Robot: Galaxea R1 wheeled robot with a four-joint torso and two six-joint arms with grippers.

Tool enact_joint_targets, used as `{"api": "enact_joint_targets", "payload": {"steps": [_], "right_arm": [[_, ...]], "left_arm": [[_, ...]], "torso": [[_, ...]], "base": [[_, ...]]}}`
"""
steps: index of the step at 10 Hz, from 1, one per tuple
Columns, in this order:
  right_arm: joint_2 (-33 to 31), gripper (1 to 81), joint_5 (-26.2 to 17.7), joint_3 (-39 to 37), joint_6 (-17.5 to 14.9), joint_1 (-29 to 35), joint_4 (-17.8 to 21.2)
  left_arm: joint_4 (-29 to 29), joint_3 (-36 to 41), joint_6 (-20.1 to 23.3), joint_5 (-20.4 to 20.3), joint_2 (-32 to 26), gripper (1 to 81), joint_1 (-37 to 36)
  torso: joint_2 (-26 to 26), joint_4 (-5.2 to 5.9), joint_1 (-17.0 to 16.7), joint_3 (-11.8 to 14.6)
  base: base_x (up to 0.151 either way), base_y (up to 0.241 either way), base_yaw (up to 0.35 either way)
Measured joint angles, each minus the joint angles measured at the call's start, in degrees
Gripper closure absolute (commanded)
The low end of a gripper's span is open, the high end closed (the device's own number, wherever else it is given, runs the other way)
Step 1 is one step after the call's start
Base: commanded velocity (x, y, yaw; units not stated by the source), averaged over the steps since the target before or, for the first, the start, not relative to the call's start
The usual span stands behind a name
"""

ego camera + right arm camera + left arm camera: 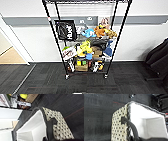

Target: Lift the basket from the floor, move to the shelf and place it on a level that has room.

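The basket (120,127) has a cream-and-dark checkered weave, a white lining and a dark rim, and it hangs above the dark carpet floor (97,119). Its dark loop handle (130,125) is pulled taut up into my left gripper (136,139), which is shut on it. On the other end, the basket (58,125) has its handle (50,127) running up into my right gripper (48,139), also shut on it. The shelf (86,40), a tall black wire rack on casters, stands straight ahead against the wall. Its top level (86,1) lies at the picture's upper edge.
Toys, boxes and a black bag (66,30) crowd the rack's lower tiers. A dark chair (158,60) stands at the right. At the left a doorway opens onto tan wooden flooring (10,57). Carpet floor (50,80) stretches between me and the rack.
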Motion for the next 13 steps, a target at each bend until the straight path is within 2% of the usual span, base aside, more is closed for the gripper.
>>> {"api": "enact_joint_targets", "payload": {"steps": [5,6,9,13], "right_arm": [[-3.9,81.1,-0.4,5.3,0.0,0.1,0.0],[-4.2,81.1,-0.4,5.8,0.0,0.1,0.0],[-4.3,81.1,-0.4,5.9,0.0,-1.4,0.0],[-4.4,81.1,0.7,6.9,-0.4,-3.7,0.0]], "left_arm": [[-0.1,5.2,-0.1,0.1,-2.6,81.1,0.0],[-0.2,5.3,-0.2,0.0,-2.6,81.1,0.0],[-0.2,5.6,-0.3,0.3,-2.6,81.1,0.8],[-0.1,10.4,-0.2,-0.4,-4.6,81.1,2.6]], "torso": [[9.3,0.00,-6.2,9.5],[11.0,0.00,-7.3,10.7],[15.8,0.00,-10.5,11.6],[24.3,0.00,-16.0,11.6]], "base": [[0.000,0.000,0.000],[0.000,0.000,0.000],[0.000,0.000,0.000],[0.000,0.000,0.000]]}}
